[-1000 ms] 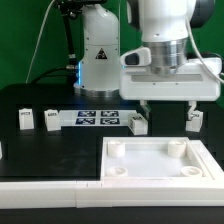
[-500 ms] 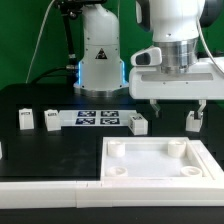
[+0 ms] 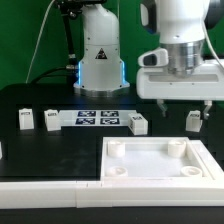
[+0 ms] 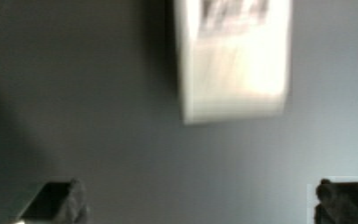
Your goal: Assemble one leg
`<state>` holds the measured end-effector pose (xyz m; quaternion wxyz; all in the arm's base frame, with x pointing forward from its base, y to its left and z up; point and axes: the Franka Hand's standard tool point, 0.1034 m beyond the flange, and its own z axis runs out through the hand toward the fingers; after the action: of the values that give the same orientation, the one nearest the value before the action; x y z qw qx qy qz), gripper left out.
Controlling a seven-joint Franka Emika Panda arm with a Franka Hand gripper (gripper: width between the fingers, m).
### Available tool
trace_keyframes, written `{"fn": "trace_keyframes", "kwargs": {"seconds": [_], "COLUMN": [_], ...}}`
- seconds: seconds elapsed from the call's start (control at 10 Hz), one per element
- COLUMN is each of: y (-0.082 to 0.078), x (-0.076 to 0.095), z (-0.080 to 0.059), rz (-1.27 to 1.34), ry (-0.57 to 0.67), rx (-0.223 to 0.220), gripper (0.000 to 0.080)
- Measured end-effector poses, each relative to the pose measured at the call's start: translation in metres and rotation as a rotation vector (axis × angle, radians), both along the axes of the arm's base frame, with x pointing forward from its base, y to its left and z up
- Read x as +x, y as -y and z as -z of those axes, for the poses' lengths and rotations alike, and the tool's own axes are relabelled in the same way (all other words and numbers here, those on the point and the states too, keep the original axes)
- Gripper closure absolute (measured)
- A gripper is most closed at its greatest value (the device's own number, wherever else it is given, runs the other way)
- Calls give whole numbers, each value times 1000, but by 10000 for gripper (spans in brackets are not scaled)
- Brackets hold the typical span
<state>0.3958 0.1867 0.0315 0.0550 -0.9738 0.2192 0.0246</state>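
Several small white legs stand on the black table in the exterior view: two at the left [image 3: 26, 119] [image 3: 51, 120], one [image 3: 137, 124] beside the marker board, and one at the right [image 3: 194, 120]. My gripper [image 3: 188, 104] hangs open and empty just beside the right leg. In the wrist view the gripper [image 4: 202, 202] has its two dark fingertips [image 4: 55, 201] far apart with nothing between them. A blurred white leg [image 4: 229, 60] lies ahead of them on the dark table. The large white square panel [image 3: 160, 160] with round corner sockets lies in front.
The marker board [image 3: 98, 119] lies flat behind the panel. The robot's white base [image 3: 100, 55] stands at the back. A white rail [image 3: 50, 189] runs along the table's front edge. A white part shows at the exterior view's left edge [image 3: 2, 150].
My gripper has moved toward the exterior view's right, from the right of the leg by the marker board to beside the right leg. It stays open. The parts have not moved.
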Motion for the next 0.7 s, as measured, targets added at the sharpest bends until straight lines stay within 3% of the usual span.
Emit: {"fn": "trace_keyframes", "kwargs": {"seconds": [0.3,0.7], "y": [-9,4], "x": [-3,-3], "z": [-1,0], "rz": [-25,-94], "ry": [5,-74], "rx": [2,4], "gripper": [150,150]}}
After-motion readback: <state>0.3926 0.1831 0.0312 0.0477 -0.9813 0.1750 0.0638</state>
